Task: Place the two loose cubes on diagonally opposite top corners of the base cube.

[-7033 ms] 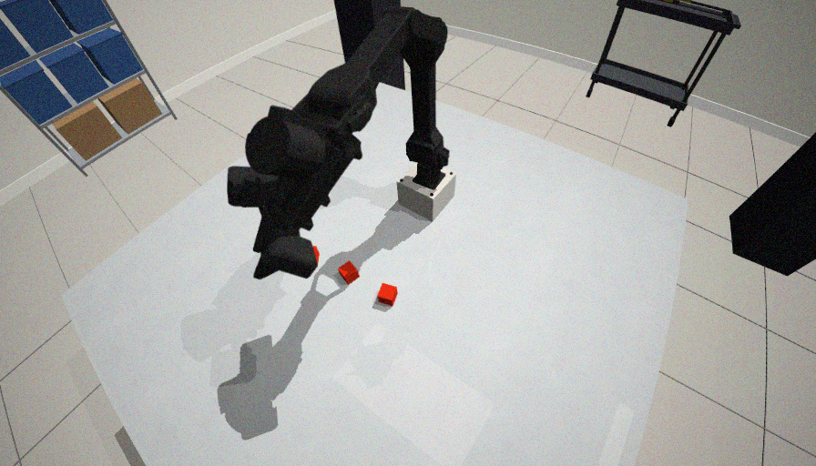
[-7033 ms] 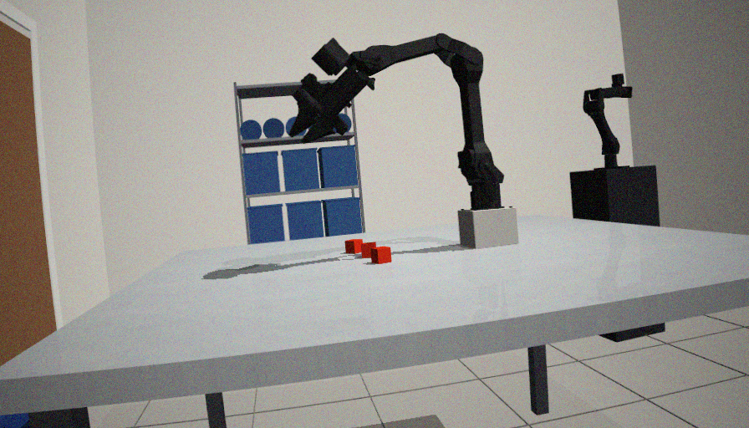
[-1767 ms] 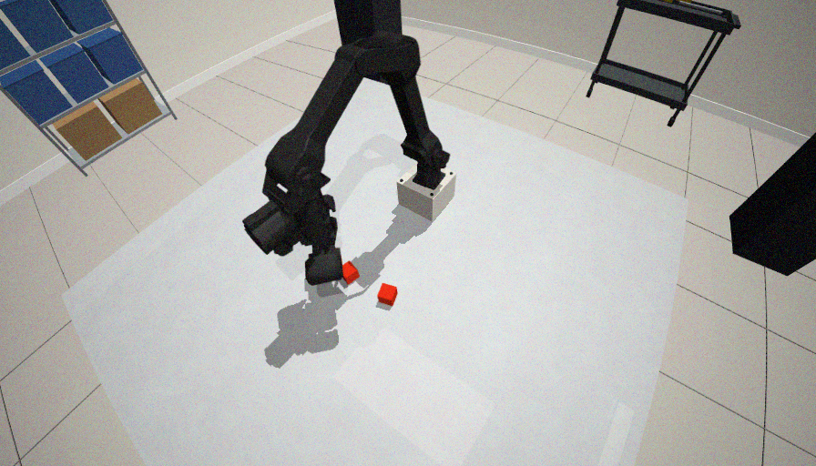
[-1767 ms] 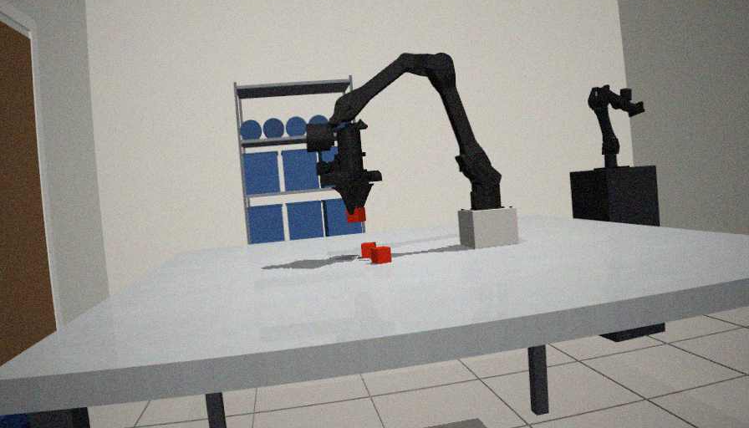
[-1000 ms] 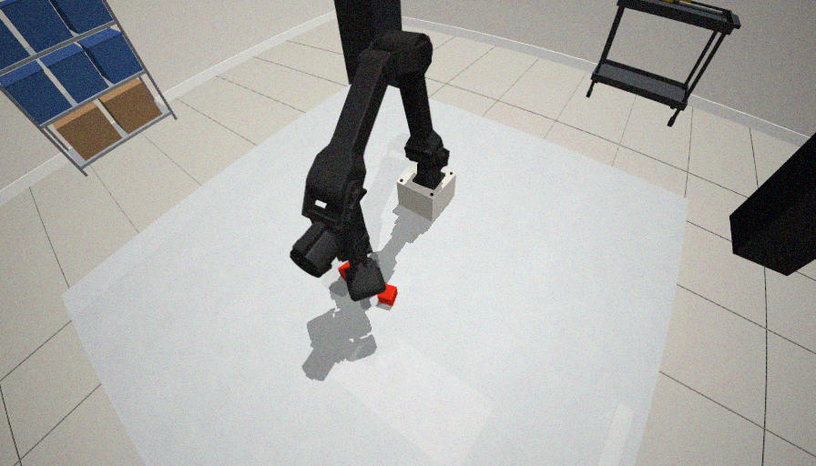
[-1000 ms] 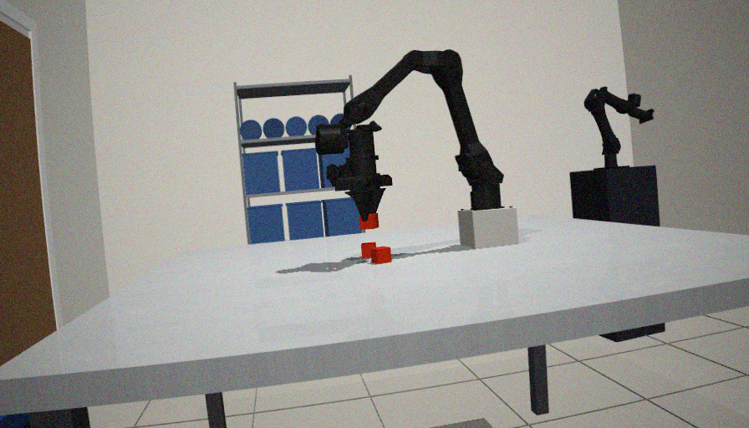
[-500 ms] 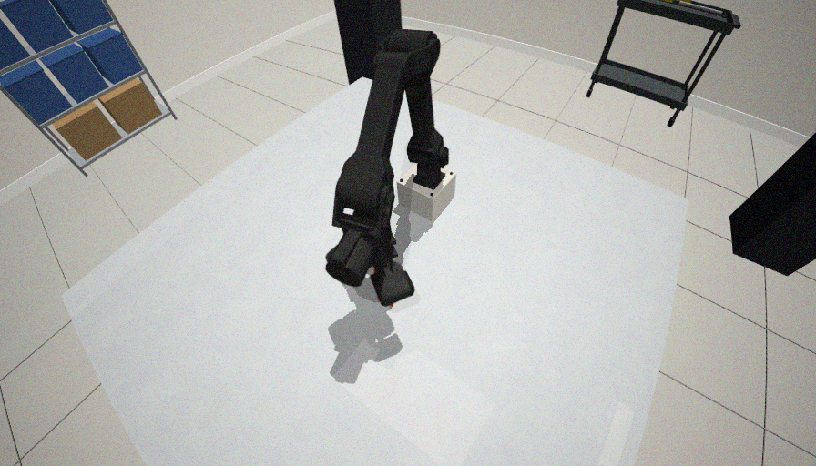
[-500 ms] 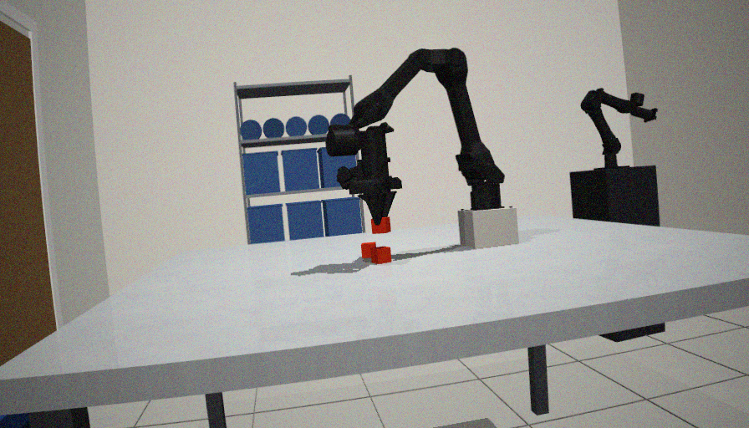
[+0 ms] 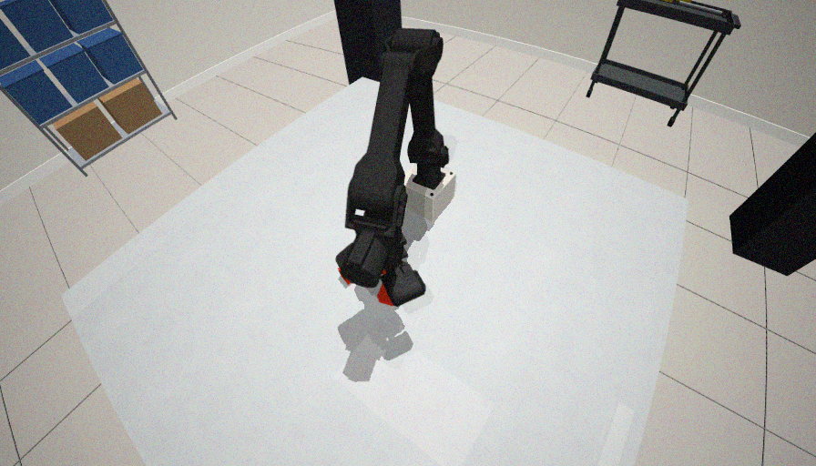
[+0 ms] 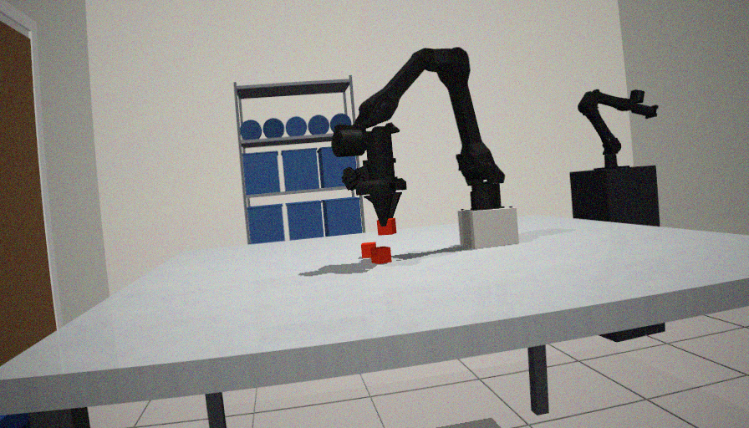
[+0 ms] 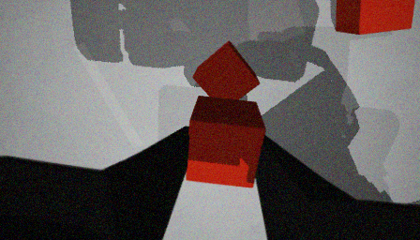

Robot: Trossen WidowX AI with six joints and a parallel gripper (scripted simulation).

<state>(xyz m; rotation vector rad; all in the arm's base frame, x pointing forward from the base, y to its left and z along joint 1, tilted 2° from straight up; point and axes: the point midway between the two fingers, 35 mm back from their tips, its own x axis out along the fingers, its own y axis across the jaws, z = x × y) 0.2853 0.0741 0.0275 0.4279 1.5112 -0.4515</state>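
My gripper (image 9: 404,287) (image 10: 384,221) (image 11: 223,138) points down and is shut on a red cube (image 10: 389,227) (image 11: 225,139), held level in the air, clear above the table. In the top view the fingers hide the held cube. Two more red cubes stand on the table close together: the left one (image 9: 345,276) (image 10: 367,249) and the right one (image 9: 384,296) (image 10: 380,255), both partly hidden in the top view. In the wrist view a cube turned like a diamond (image 11: 225,73) shows just past the held one, and another cube (image 11: 386,6) at the upper right. I cannot tell which is the fixed base.
The white table (image 9: 541,292) (image 10: 276,313) bears the arm's pale mounting block (image 9: 441,199) (image 10: 494,229) behind the cubes. The arm's shadow (image 9: 370,326) falls on the table. A shelf (image 9: 117,31) (image 10: 295,89) and a dark cart (image 9: 644,84) stand away from the table.
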